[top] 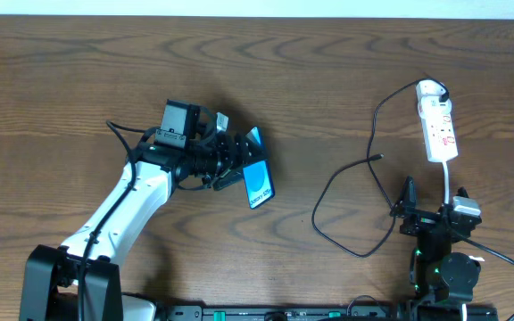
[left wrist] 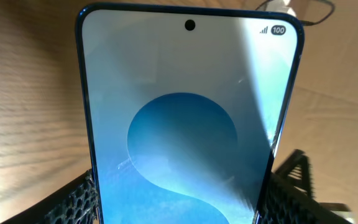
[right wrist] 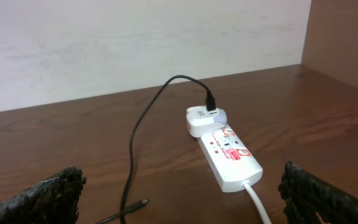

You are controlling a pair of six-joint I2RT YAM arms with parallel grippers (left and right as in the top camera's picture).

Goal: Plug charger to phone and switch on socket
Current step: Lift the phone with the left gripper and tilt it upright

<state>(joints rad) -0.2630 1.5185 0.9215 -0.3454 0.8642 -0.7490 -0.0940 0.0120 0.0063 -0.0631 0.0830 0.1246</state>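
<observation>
The phone (top: 258,181), its screen blue-teal, is held at its long edges, tilted, near the table's middle by my left gripper (top: 231,167). In the left wrist view the phone (left wrist: 185,112) fills the frame, with the left gripper (left wrist: 179,202) shut on its lower part. The white socket (top: 439,130) lies at the far right. The charger cable (top: 370,134) runs from a white adapter (top: 430,89) on it, and its tip (top: 380,157) lies loose on the table. My right gripper (top: 431,217) stands open near the front edge. From the right wrist view, socket (right wrist: 230,157) and charger tip (right wrist: 143,203) lie ahead of the right gripper (right wrist: 182,202).
The socket's white cord (top: 451,181) runs toward the right arm and passes under the right gripper (right wrist: 257,202). The black cable loops widely (top: 328,227) over the wooden table (top: 78,80). A white wall (right wrist: 135,43) stands behind the table.
</observation>
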